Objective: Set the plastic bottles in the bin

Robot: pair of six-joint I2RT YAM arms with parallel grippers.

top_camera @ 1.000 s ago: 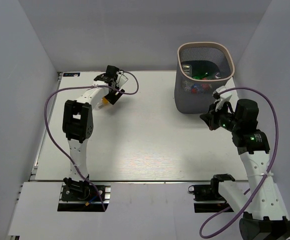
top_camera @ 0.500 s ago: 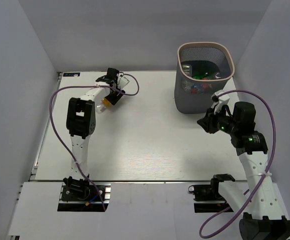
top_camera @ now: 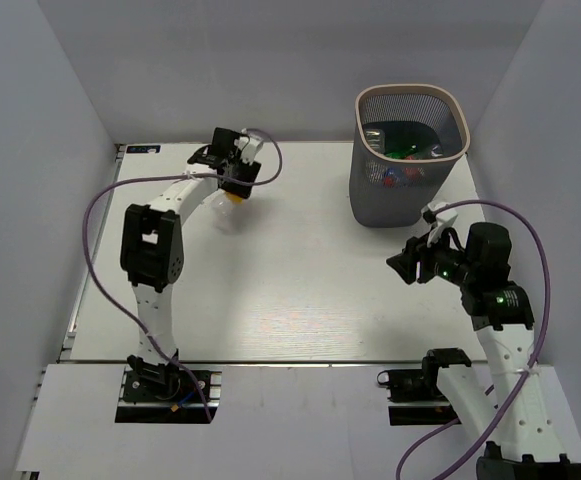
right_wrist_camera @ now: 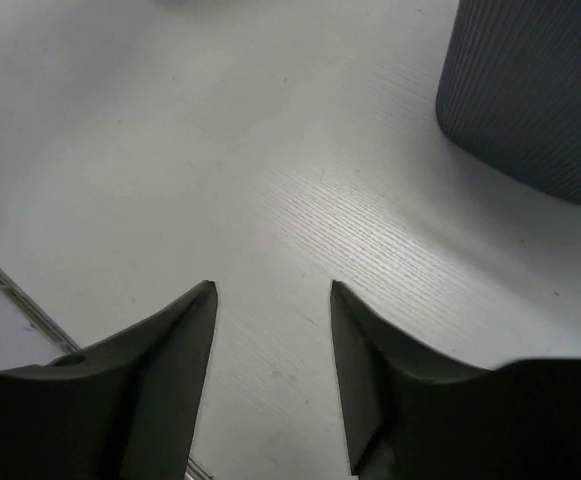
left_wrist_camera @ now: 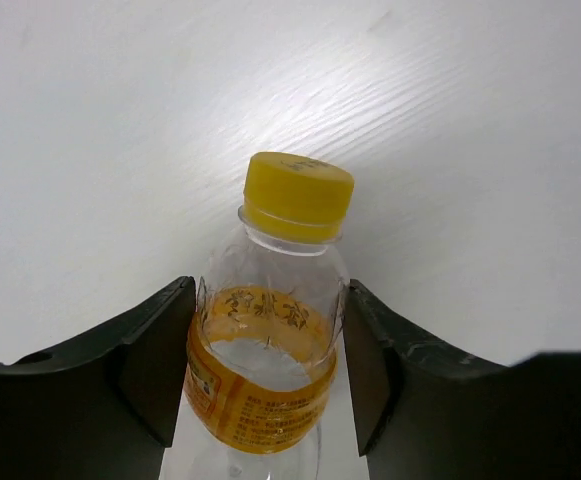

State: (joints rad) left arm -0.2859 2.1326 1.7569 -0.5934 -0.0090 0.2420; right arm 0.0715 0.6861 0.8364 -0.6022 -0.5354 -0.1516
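A clear plastic bottle (left_wrist_camera: 270,340) with a yellow cap and an orange label sits between the fingers of my left gripper (left_wrist_camera: 268,370), which is shut on its body. From above, that bottle (top_camera: 233,194) shows as a yellow spot under the left gripper (top_camera: 232,178) near the back of the table, left of centre. The dark mesh bin (top_camera: 408,155) with a beige rim stands at the far right, with several bottles inside it. My right gripper (right_wrist_camera: 272,330) is open and empty, hovering over bare table left of the bin wall (right_wrist_camera: 535,90); from above the right gripper (top_camera: 408,262) is just in front of the bin.
The white table (top_camera: 270,270) runs between grey side walls and a back wall. A purple cable (top_camera: 100,215) loops beside the left arm, and another arcs over the right arm. Arm bases sit at the near edge.
My left gripper has closed on the yellow-capped bottle and lifted it slightly toward the right. My right gripper has opened and drawn back from the bin toward the table's middle.
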